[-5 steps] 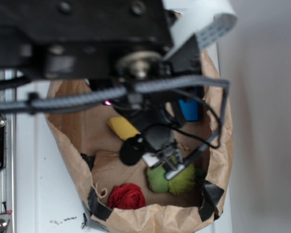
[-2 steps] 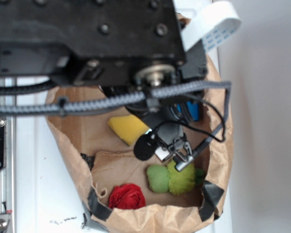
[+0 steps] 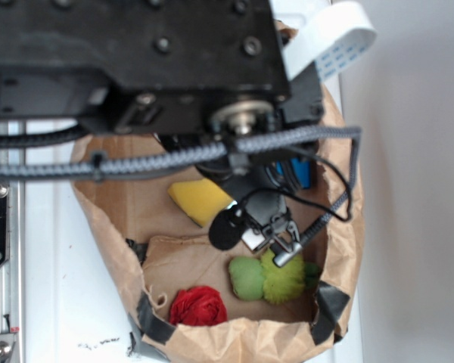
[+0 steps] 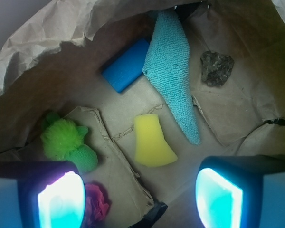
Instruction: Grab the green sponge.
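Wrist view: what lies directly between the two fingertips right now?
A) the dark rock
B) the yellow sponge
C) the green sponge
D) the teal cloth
B. The yellow sponge sits centered in the open gap of the gripper, while the green sponge lies off to the left, above the left fingertip, ungrasped.

— What is seen inside the paper bag [image 4: 47, 33]?
— The green sponge [image 4: 66, 142] is seen at left, a yellow sponge [image 4: 152, 141] mid-floor, a teal cloth [image 4: 173, 66] beside a blue block [image 4: 126, 65].
— And the gripper [image 4: 140, 192]?
— Its fingers [image 4: 59, 199] are spread, nothing held between them.
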`<action>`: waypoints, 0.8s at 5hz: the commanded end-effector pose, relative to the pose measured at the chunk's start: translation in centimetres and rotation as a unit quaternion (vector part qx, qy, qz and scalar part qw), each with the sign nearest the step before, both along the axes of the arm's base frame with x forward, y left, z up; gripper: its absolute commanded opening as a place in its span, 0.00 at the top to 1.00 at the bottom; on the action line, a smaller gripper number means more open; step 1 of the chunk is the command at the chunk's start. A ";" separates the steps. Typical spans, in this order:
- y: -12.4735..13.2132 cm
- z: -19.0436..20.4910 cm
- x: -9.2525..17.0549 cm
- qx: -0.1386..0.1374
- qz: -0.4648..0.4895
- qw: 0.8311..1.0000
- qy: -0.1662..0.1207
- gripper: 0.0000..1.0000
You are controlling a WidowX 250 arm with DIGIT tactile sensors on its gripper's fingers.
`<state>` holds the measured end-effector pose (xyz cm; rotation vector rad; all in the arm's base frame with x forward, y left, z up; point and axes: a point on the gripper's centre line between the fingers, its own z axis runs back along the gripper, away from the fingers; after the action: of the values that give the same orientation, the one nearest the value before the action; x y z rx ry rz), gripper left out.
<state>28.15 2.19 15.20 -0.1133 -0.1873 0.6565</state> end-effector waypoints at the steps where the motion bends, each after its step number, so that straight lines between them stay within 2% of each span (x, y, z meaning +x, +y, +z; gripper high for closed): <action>1: 0.4 -4.3 0.7 0.033 0.066 0.997 0.005 0.00; 3: 0.5 -7.1 0.2 0.036 0.062 0.997 -0.004 0.00; 4: 0.2 -7.5 -0.4 0.021 0.034 0.999 -0.029 0.00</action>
<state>27.42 1.64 5.67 -0.0625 -0.1892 0.7263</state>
